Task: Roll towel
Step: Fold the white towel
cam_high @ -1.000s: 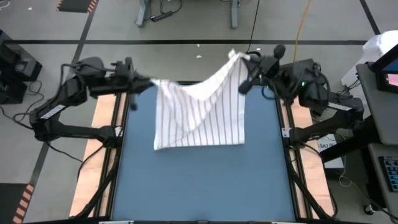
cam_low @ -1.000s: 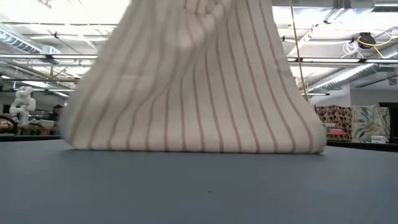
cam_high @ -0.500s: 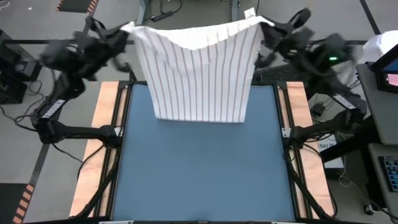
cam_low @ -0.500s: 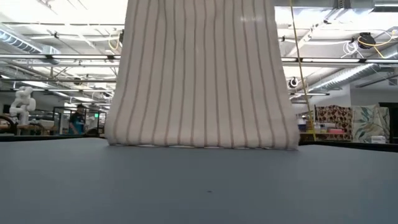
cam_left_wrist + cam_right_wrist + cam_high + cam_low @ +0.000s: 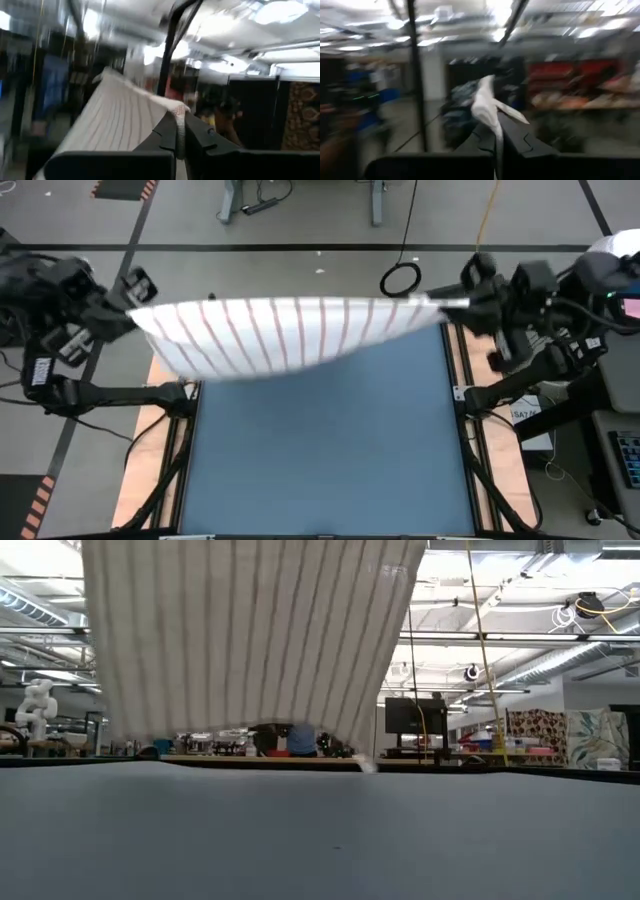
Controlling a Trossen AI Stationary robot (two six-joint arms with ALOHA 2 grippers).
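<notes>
Both grippers are clamped on the towel's (image 5: 290,332) top corners: the left gripper (image 5: 128,315) past the table's (image 5: 320,450) far-left corner, the right gripper (image 5: 462,302) past its far-right corner. Judging by this, they are stretching it taut and lifted to lay it flat before rolling. It hangs over the far edge, off the blue surface, long axis left to right, stripes running downward.

The right gripper (image 5: 496,140) at bottom centre pinches a white towel (image 5: 487,107) corner, which sticks up at mid-frame against a blurred room.
</notes>
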